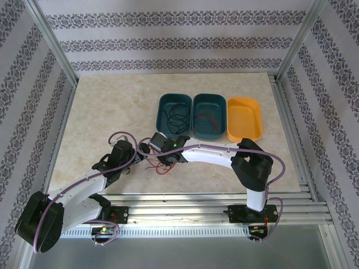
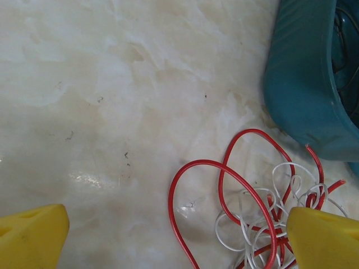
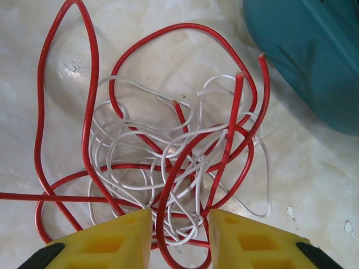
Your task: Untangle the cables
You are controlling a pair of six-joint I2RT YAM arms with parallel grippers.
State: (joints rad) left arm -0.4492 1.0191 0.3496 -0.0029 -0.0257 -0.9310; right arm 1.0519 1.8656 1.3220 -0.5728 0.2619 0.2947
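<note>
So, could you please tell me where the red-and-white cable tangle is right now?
In the top view the tangle lies on the table, just in front of the leftmost teal bin, directly under the right end effector.

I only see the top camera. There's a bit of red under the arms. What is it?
Observer: A red cable knotted up with a white cable, lying on the table.
Operator: Is the right gripper squeezing it?
Observer: Not yet. The right gripper has its fingers apart, with red and white strands between them.
Operator: And the left one?
Observer: The left gripper is wide open, with the knot by its right finger.
</note>
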